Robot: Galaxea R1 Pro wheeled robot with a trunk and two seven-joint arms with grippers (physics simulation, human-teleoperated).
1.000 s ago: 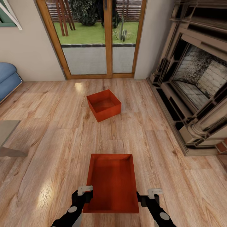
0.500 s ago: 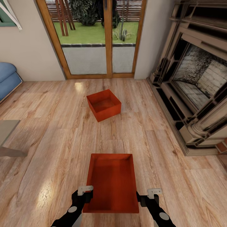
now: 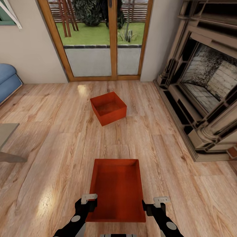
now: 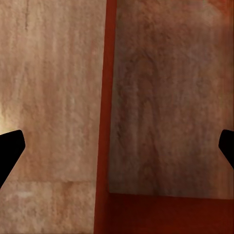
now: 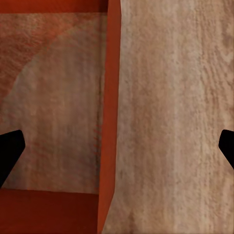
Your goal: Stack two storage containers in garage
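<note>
Since a second ago the whole head view has slid a little, so my camera moved; the near storage container [image 3: 117, 189] and both grippers keep the same spots against each other. I'm in the living room on the light wood plank floor [image 3: 49, 138]. Near storage container sits on the planks right in front of me, open top up, long side running away from me. Left gripper [image 3: 86, 205] is at its left wall near the closest corner, right gripper [image 3: 152, 207] at its right wall near the closest corner. In the left wrist view the orange-red wall [image 4: 105, 117] runs between the two dark fingertips [image 4: 9, 148], which stand wide apart at the picture edges, so that hand is spread wide and straddles the wall without touching it. Same on the right: container wall [image 5: 111, 112] between widely parted fingertips [image 5: 9, 151], nothing pinched. Far storage container [image 3: 108, 108] sits further out on the planks, turned at an angle, well apart from the near one, in front of the wood-framed glass doors [image 3: 98, 39]. Fireplace [image 3: 204, 82] on the right, blue sofa [image 3: 8, 82] at the left edge, a grey table corner [image 3: 6, 138] below it.
</note>
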